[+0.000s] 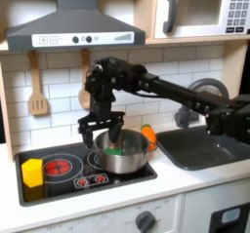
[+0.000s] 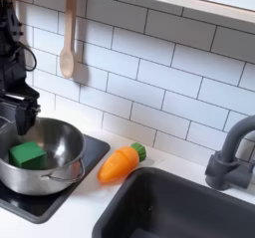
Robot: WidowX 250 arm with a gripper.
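My black gripper [image 1: 102,135] hangs over the stove with its fingers spread open and nothing between them. It stands just above the left rim of a silver pot [image 1: 137,164] on the right burner. A green block [image 1: 115,150] lies inside the pot. In the second exterior view the gripper [image 2: 16,115] is at the left edge, above the pot [image 2: 62,140] and the green block [image 2: 27,154]. An orange toy carrot [image 1: 148,135] with a green top lies on the counter between pot and sink, and its length is plain in the second exterior view [image 2: 119,163].
A yellow block [image 1: 32,171] stands at the stove's left edge. The dark sink [image 1: 200,147] and grey faucet [image 2: 235,152] lie to the right in both exterior views. A wooden spatula [image 1: 37,89] and spoon [image 2: 68,33] hang on the tiled wall.
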